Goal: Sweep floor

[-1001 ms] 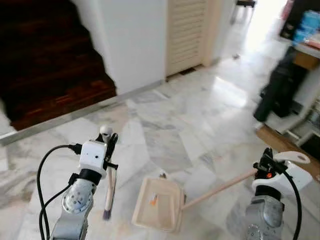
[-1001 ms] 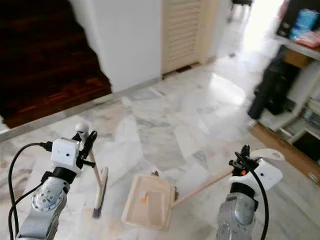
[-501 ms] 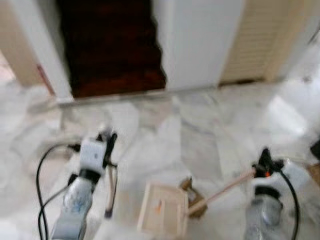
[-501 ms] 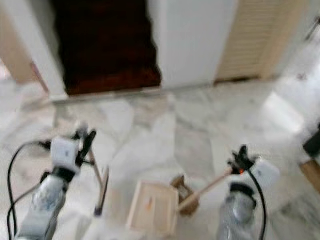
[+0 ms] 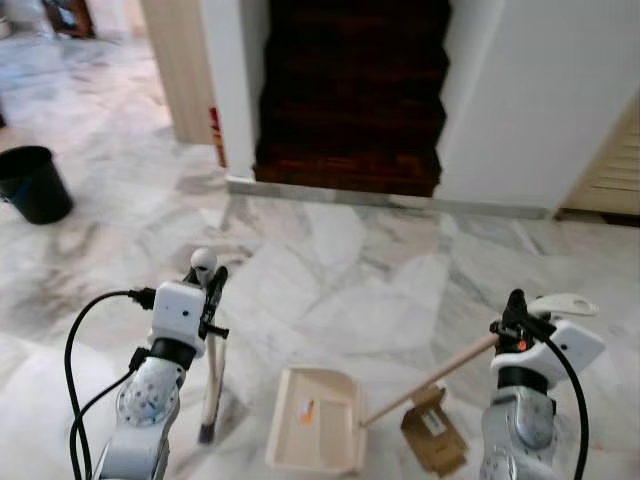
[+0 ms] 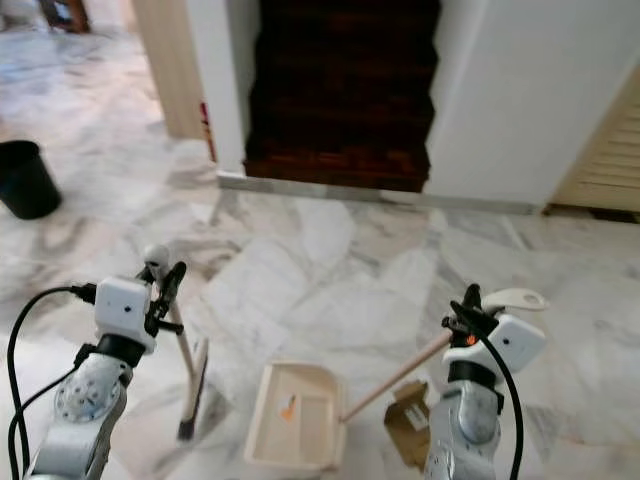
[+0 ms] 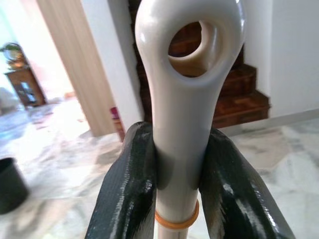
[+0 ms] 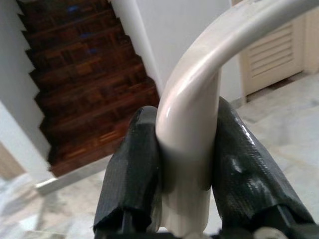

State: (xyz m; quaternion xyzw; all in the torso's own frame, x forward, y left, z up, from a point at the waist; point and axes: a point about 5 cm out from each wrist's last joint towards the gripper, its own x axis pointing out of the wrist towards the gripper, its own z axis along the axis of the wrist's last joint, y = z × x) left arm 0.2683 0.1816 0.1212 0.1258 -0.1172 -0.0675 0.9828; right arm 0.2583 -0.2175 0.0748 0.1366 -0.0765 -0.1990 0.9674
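Observation:
My left gripper (image 5: 208,287) is shut on the cream broom handle (image 7: 185,74), whose top has a hanging hole. The broom stands nearly upright, with its dark bristle head (image 5: 207,430) just above the marble floor at lower left. My right gripper (image 5: 516,322) is shut on the curved cream grip (image 8: 199,84) of the dustpan's long handle (image 5: 430,380). The cream dustpan (image 5: 330,450) hangs just above the floor between the arms, with a small orange scrap (image 5: 306,408) inside. A crumpled piece of brown cardboard (image 5: 433,430) lies just to the right of the pan.
Dark wooden stairs (image 5: 350,100) rise straight ahead between white walls. A black bin (image 5: 35,183) stands at the far left. A louvred door (image 5: 615,180) is at the right edge. Marble floor stretches in front and off to the left.
The camera has swung left: the stairs now sit straight ahead and the black bin has come into view. The cardboard piece now shows beside the dustpan. Both grippers keep their hold.

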